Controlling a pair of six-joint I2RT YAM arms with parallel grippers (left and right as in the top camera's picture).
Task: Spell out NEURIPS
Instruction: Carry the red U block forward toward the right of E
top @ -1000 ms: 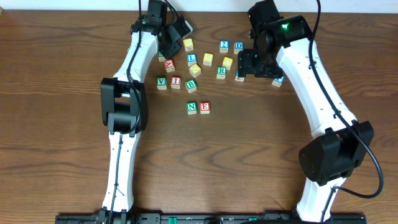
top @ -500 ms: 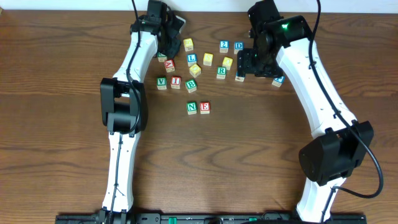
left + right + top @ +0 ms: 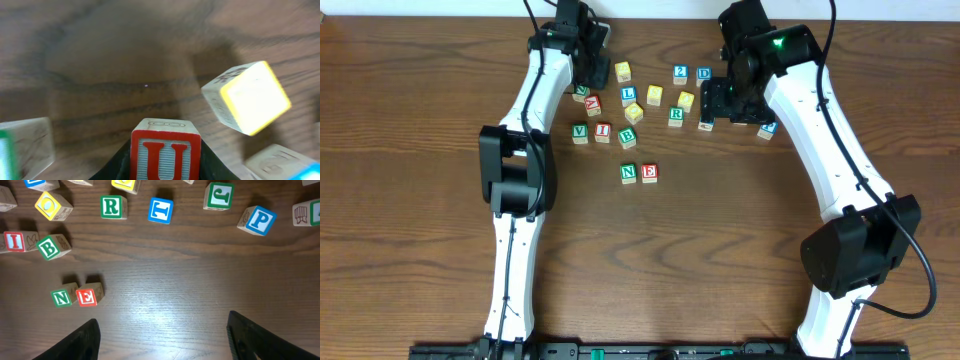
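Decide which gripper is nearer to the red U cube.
Left. The left gripper is shut on the U cube; the right gripper hangs open, well off to its right.

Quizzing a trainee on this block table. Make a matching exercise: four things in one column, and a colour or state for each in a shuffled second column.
Column one:
1. U cube
2. N cube
3. P cube
4. right gripper

Column two:
a. open, holding nothing
b. blue letter
c. clamped in the left gripper
d. green letter, beside the E cube

Pairs: 1-c, 2-d, 3-b, 4-a
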